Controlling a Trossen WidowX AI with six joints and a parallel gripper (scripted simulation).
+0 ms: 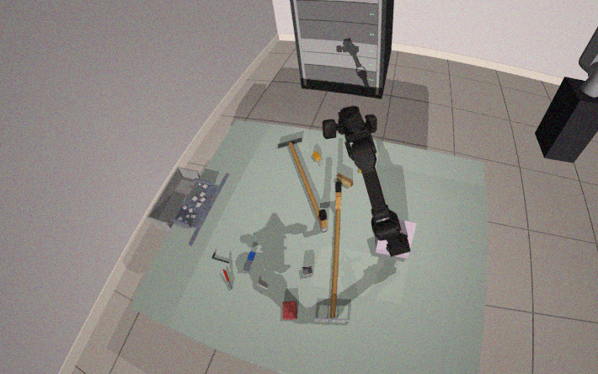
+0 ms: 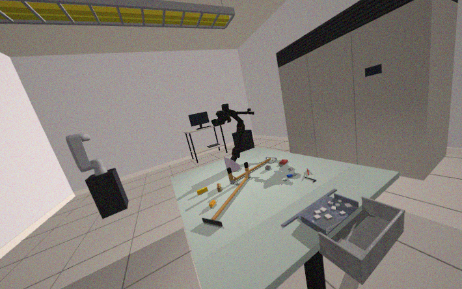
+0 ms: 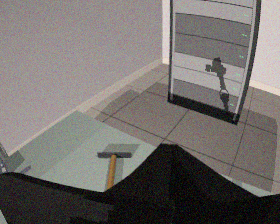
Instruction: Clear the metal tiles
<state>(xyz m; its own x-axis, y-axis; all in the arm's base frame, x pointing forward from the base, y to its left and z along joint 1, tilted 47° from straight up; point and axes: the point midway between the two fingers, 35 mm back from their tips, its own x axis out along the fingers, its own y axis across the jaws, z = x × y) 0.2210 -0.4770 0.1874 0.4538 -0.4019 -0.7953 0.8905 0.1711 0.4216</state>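
A pale green table (image 1: 431,296) stands on a grey tiled floor, with a grey rack cabinet (image 1: 340,44) at the top centre of the top view. My arm (image 1: 376,190) rises from its base at centre right of that view, and my gripper (image 1: 349,121) sits high above the table's upper edge. My fingers are closed to their narrowest and hold nothing.

The steel bench plate (image 1: 195,205) lies at the left edge of the table, with the metal tiles (image 1: 196,201) scattered on it. The catch box (image 1: 175,199) adjoins it on the left, overhanging the table edge.

Two long wooden-handled tools lie at table centre. The scraper (image 1: 305,178) runs from a flat grey blade at upper centre down to the middle. The second tool (image 1: 336,246) runs from the middle to a frame-shaped head at lower centre. Neither touches my gripper.

In the wrist view, my dark gripper body fills the lower frame; the scraper's blade (image 3: 118,152) shows beyond it.
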